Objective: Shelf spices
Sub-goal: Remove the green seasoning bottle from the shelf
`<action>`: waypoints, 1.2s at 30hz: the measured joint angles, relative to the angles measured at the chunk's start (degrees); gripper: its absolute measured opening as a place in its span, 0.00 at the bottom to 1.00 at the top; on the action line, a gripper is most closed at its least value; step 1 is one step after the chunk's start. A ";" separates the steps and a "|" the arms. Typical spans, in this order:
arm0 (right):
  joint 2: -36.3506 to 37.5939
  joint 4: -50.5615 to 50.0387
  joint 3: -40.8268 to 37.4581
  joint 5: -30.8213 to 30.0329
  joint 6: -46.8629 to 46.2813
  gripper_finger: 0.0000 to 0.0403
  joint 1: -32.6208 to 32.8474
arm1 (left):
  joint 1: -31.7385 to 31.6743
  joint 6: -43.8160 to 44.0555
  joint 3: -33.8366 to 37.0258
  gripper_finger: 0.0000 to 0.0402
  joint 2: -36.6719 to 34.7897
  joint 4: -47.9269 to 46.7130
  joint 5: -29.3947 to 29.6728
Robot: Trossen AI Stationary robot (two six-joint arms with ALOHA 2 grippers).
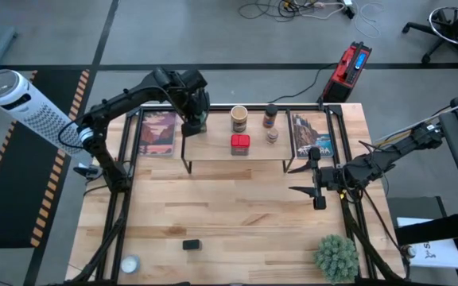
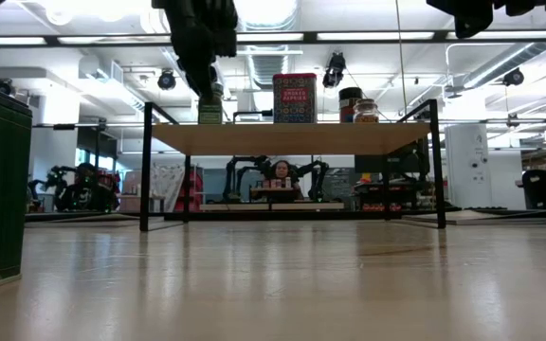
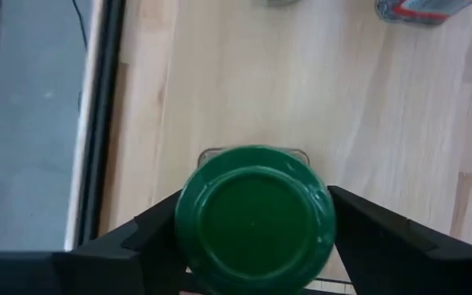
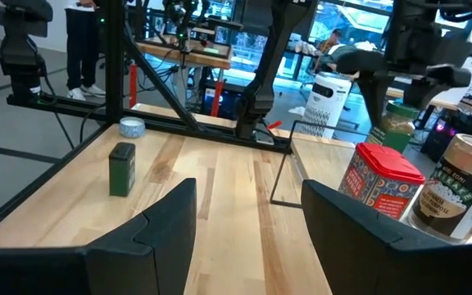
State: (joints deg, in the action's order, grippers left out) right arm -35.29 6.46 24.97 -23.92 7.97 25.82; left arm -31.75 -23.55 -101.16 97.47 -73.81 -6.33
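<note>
Closest to the front edge of the table I've got the small black box (image 1: 192, 245) and the tiny clear jar (image 1: 130, 263), both loose on the wood, well apart from the shelf (image 1: 213, 151). The spiky green plant (image 1: 336, 256) sits at the front right corner.

A bit further in, my right gripper (image 1: 315, 178) hovers over the table just right of the shelf, fingers spread with nothing between them.

Then the shelf itself: the red square tin (image 1: 240, 143) stands in the middle, the tan round jar (image 1: 238, 118) behind it, and the dark-capped brown bottle (image 1: 271, 116) to the right with what looks like another small jar in front of it, hard to tell from above.

My left gripper (image 1: 193, 119) is at the shelf's left end, fingers on either side of the green-lidded jar (image 3: 255, 218). The jar looks like it's standing on the plank; I honestly can't tell if I'm pinching it or just flanking it. Two picture cards (image 1: 159, 133) flank the shelf.
</note>
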 joint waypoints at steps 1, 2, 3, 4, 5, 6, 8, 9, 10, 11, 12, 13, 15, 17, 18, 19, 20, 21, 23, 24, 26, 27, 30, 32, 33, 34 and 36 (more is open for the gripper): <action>0.00 0.00 0.00 0.00 -0.02 0.49 0.00 | 0.25 0.01 0.53 0.62 0.00 0.19 -0.01; 0.00 0.00 0.00 0.00 0.00 0.49 0.00 | 0.42 0.02 0.95 0.62 0.00 0.27 -0.02; 0.00 0.00 0.00 0.00 0.00 0.49 0.00 | 0.64 0.04 1.24 0.62 0.00 0.25 -0.02; 0.00 0.01 0.00 0.00 0.00 0.49 0.00 | 0.78 0.06 1.35 0.61 0.00 0.24 -0.08; 0.00 0.00 0.00 -0.02 0.00 0.49 0.00 | 0.97 0.12 1.35 0.61 0.00 0.34 -0.09; 0.00 0.01 0.00 -0.02 0.00 0.49 0.00 | 1.24 0.18 1.35 0.61 0.00 0.52 -0.09; 0.00 0.02 0.00 -0.02 0.00 0.49 0.00 | 1.70 0.25 1.35 0.62 0.00 0.97 -0.04; 0.00 0.02 -0.01 -0.02 -0.01 0.49 0.00 | 1.91 0.26 1.35 0.62 0.00 1.04 -0.03; 0.00 0.02 0.00 -0.02 0.00 0.49 0.00 | 2.06 0.26 1.35 0.62 0.00 1.06 -0.07; 0.00 0.04 0.00 -0.02 -0.01 0.49 0.00 | 2.18 0.26 1.35 0.63 0.00 1.06 -0.07; 0.00 0.04 -0.01 -0.02 -0.01 0.49 0.00 | 2.35 0.26 1.35 0.63 0.00 1.06 -0.08; 0.00 0.04 -0.02 -0.03 0.00 0.49 0.00 | 2.45 0.26 1.35 0.62 0.00 1.08 -0.09; 0.00 0.04 0.00 -0.02 -0.02 0.49 0.00 | 2.57 0.28 1.35 0.61 0.00 1.19 -0.07; 0.00 0.04 -0.02 -0.02 0.00 0.49 0.00 | 2.56 0.52 1.35 0.59 0.00 1.18 -0.07; 0.00 0.04 -0.02 -0.04 0.00 0.49 0.00 | 2.56 0.55 1.35 0.58 0.00 1.19 -0.07; 0.00 0.04 -0.02 -0.04 0.00 0.49 0.00 | 2.56 0.61 1.35 0.57 0.00 1.17 -0.06; 0.00 0.04 -0.02 -0.04 0.00 0.49 0.00 | 2.56 0.61 1.35 0.56 0.00 1.19 -0.04; 0.00 0.04 -0.01 -0.04 0.04 0.49 0.00 | 2.56 0.61 1.35 0.54 0.00 1.17 -0.04; 0.00 0.04 -0.02 -0.07 0.13 0.49 0.00 | 2.58 0.61 1.35 0.50 0.00 1.17 -0.04; 0.00 0.04 -0.02 -0.07 0.13 0.49 0.00 | 2.58 0.61 1.35 0.48 0.00 1.17 -0.04; 0.00 0.03 -0.02 -0.07 0.15 0.49 0.00 | 2.58 0.61 1.35 0.46 -0.02 1.17 -0.09; 0.00 0.02 -0.02 -0.07 0.17 0.49 0.00 | 2.58 0.61 1.35 0.46 -0.02 1.15 -0.07; 0.00 0.02 -0.02 -0.09 0.17 0.49 0.00 | 2.58 0.59 1.35 0.46 -0.02 1.15 -0.07; 0.00 0.02 -0.02 -0.09 0.17 0.49 0.00 | 2.58 0.59 1.35 0.46 -0.02 1.15 -0.07; 0.00 0.02 -0.02 -0.09 0.17 0.49 0.00 | 2.58 0.59 1.35 0.46 -0.02 1.15 -0.08; 0.00 0.02 -0.02 -0.09 0.17 0.49 0.00 | 2.58 0.57 1.35 0.46 -0.02 1.15 -0.07; 0.00 0.01 -0.02 -0.11 0.19 0.49 0.00 | 2.58 0.57 1.35 0.47 -0.02 1.08 -0.07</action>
State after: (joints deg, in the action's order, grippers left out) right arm -35.29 6.47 24.95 -24.03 8.16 25.82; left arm -29.17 -22.98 -99.81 97.45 -72.73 -6.39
